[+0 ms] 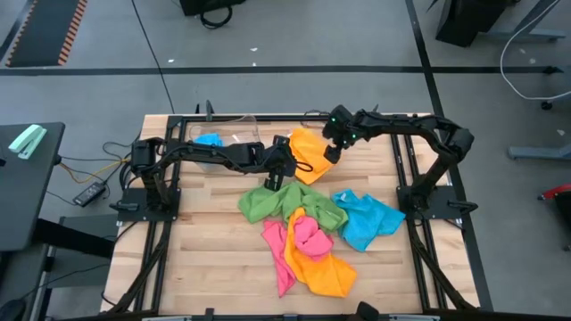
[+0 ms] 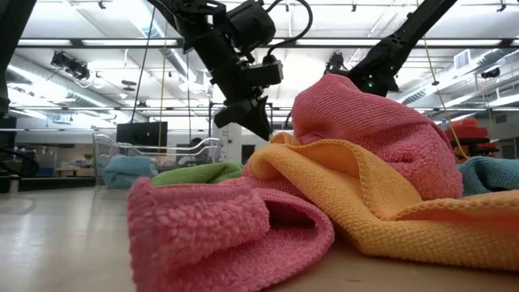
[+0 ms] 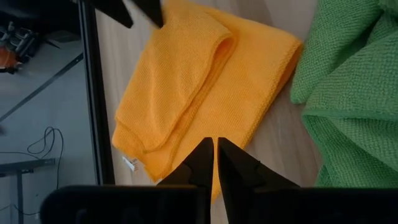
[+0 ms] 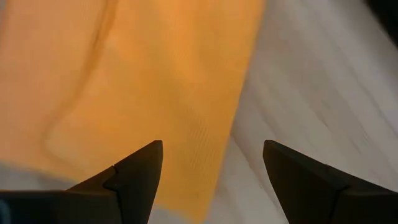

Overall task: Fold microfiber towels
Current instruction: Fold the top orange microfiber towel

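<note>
Two black jointed arms of slim links and bulkier joint housings. The right arm point(image 1: 419, 134) shows small green lights near its wrist; black cables loop beside the left arm point(image 1: 205, 153). Each ends in two dark, pointed, wedge-shaped fingers point(image 4: 134, 171).

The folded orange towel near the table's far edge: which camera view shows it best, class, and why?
The left wrist view: the folded orange towel shows nearly whole, layers and edges clear. The high view shows it small between both arms; the right wrist view shows only part; the low view hides it.
</note>
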Robot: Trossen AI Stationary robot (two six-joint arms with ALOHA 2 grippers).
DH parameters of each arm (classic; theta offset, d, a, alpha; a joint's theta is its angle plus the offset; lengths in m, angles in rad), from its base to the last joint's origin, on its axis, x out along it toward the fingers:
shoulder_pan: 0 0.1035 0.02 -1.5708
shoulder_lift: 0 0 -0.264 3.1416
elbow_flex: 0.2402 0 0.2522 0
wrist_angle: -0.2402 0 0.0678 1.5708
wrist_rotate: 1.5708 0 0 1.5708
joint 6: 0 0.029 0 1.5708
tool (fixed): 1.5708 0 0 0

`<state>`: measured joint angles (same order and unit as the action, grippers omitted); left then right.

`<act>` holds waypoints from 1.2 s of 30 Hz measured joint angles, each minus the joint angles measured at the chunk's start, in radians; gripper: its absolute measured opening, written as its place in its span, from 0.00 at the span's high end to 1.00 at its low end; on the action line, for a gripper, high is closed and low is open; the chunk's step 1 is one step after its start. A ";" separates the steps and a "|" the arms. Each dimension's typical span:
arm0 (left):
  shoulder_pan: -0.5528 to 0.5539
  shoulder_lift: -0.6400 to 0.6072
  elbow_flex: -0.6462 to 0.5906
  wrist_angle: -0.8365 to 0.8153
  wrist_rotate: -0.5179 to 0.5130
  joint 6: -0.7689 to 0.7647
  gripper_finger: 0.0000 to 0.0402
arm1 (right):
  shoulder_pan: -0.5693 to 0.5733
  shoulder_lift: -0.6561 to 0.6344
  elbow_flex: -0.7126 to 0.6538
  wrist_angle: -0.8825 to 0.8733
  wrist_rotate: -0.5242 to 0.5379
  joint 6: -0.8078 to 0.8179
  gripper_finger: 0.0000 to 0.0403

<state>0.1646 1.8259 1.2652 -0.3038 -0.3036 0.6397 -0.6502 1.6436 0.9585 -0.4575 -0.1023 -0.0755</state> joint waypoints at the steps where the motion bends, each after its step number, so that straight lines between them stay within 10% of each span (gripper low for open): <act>1: 0.000 0.000 0.000 0.000 0.000 0.000 0.92 | 0.015 0.000 -0.008 -0.002 0.001 -0.042 0.29; 17: 0.000 0.000 0.000 -0.022 0.000 -0.006 0.92 | 0.247 -0.011 -0.014 0.008 0.375 -0.355 0.36; 36: 0.000 0.000 0.000 -0.039 0.000 -0.028 0.92 | 0.300 -0.013 -0.149 0.196 0.472 -0.470 0.50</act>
<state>0.1645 1.8259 1.2652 -0.3427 -0.3039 0.6121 -0.3500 1.6306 0.8093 -0.2618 0.3698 -0.5457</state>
